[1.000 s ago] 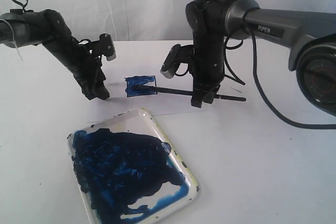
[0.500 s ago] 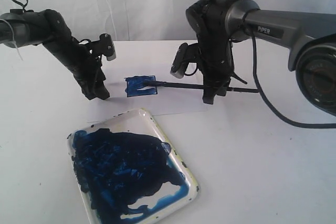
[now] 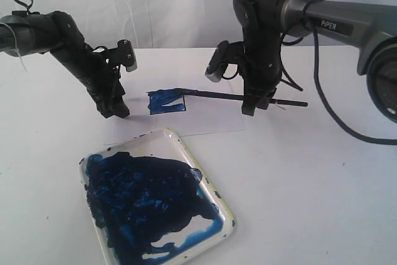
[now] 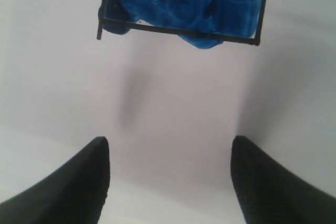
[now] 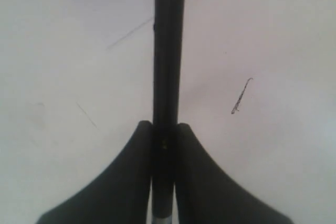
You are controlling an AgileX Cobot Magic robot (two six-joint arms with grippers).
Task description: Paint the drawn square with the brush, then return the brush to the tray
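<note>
At the left of the exterior view, the left gripper (image 3: pixel 115 111) points down at the left edge of the white sheet (image 3: pixel 211 120), just left of the drawn square (image 3: pixel 166 101). Whether its tips touch the paper cannot be told. In the left wrist view its 2 fingers (image 4: pixel 79 182) stand wide apart with only bare paper between them, and the gripper (image 4: pixel 169 153) holds nothing. The square (image 4: pixel 184 3) fills the top of that frame, mostly smeared dark blue, with paint spilling past its black outline in 2 spots.

Below and slightly right of this gripper, in the lower left of the exterior frame, the tray (image 3: pixel 228 220) lies flat on the white table (image 3: pixel 310 184). Its floor is covered in dark blue paint apart from a pale patch near its lower right corner.

Moving right, the brush (image 3: pixel 217 95) lies nearly level across the sheet, its tip at the square's upper right corner and its handle running right, well apart from the tray.

Right of centre, the right gripper (image 3: pixel 251 108) hangs nearly vertical from above and pinches the brush handle toward its rear end. The right wrist view shows both jaws pressed tight against the black handle (image 5: pixel 168 51), 1 on each side of the gripper (image 5: pixel 164 129).
</note>
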